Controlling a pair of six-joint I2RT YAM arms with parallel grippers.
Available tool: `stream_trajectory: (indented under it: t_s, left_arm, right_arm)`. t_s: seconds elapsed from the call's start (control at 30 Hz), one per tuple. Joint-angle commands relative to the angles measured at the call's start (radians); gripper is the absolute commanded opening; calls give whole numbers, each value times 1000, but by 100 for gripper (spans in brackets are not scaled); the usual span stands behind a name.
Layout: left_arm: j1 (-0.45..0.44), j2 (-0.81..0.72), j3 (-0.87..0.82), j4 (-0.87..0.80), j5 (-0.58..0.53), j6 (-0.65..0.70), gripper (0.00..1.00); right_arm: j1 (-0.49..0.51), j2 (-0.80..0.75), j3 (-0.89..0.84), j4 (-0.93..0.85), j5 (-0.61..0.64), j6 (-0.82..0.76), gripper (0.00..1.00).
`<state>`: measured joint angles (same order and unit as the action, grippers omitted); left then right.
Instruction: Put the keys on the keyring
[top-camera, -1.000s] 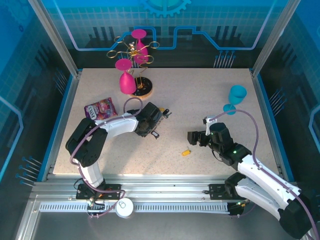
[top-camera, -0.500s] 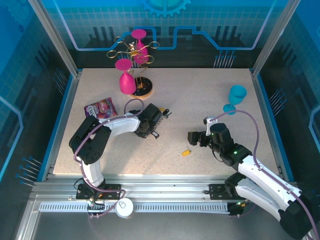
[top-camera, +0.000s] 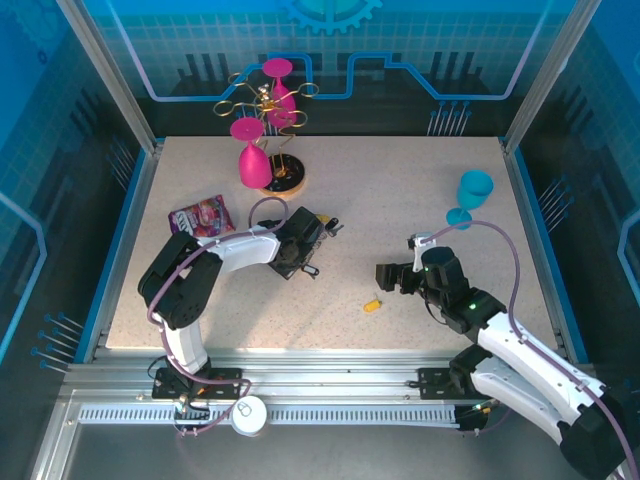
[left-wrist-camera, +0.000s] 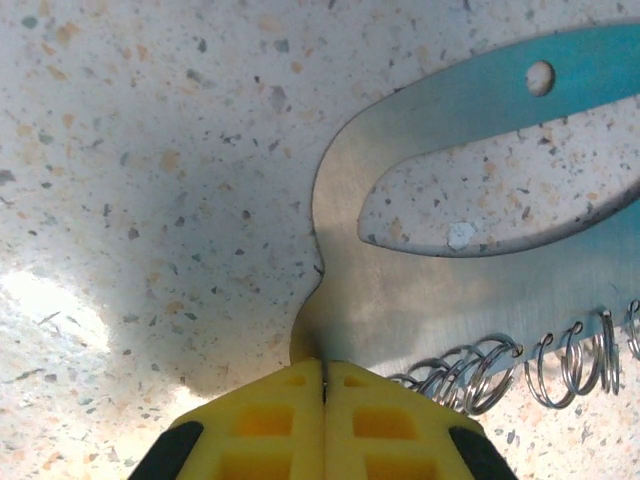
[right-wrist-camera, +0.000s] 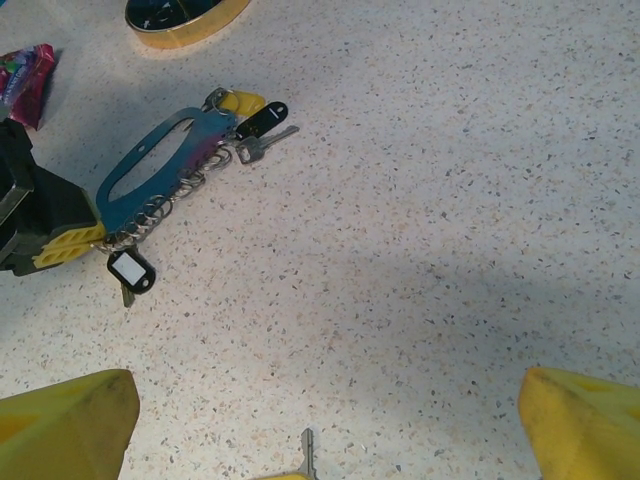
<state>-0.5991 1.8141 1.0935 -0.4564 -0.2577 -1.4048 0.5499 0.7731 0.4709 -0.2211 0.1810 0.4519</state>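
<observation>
Step in hand: keyring (left-wrist-camera: 450, 290) steadied for threading, its end pinched by left gripper (left-wrist-camera: 324, 400). Well right of keyring, right gripper (top-camera: 388, 276) hangs spread above loose key (top-camera: 372, 306). Next, likely: grasp that key.

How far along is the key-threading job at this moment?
Looks done: a yellow-headed key, a black-headed key and a black white-labelled tag key seem to hang from the blue-grey oval metal keyring. In hand: the left gripper is shut on the keyring's end. Left: a loose orange-yellow key lies near the open right gripper, not yet picked up.
</observation>
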Motion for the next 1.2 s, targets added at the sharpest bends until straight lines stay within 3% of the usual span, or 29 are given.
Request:
stream_trajectory:
  t_s: [0.0, 0.23, 0.47, 0.67, 0.83, 0.93, 1.07, 1.17]
  left_arm:
    - [-9, -70, -27, 45, -3, 113, 0]
    - [-20, -202, -150, 291, 109, 434, 0]
    - [-20, -284, -214, 351, 262, 634, 0]
    - [-20, -302, -243, 438, 415, 659, 0]
    - [-17, -303, -261, 449, 467, 707, 0]
    - [-10, -303, -279, 457, 523, 733, 0]
    - [-9, -310, -321, 476, 566, 723, 0]
    - [-9, -315, -363, 499, 567, 682, 0]
  right_arm:
    - [12, -24, -9, -7, -23, -28, 99]
    - [12, -18, -33, 99, -142, -127, 97]
    - [12, 138, 31, 170, -241, -135, 92]
    - [15, 276, 81, 256, -387, -183, 81]
    - [11, 367, 85, 347, -428, -171, 77]
    - [-5, 429, 103, 380, -483, -81, 73]
    - [-10, 485, 138, 351, -469, 81, 59]
    - [-1, 503, 153, 324, -421, 216, 61]
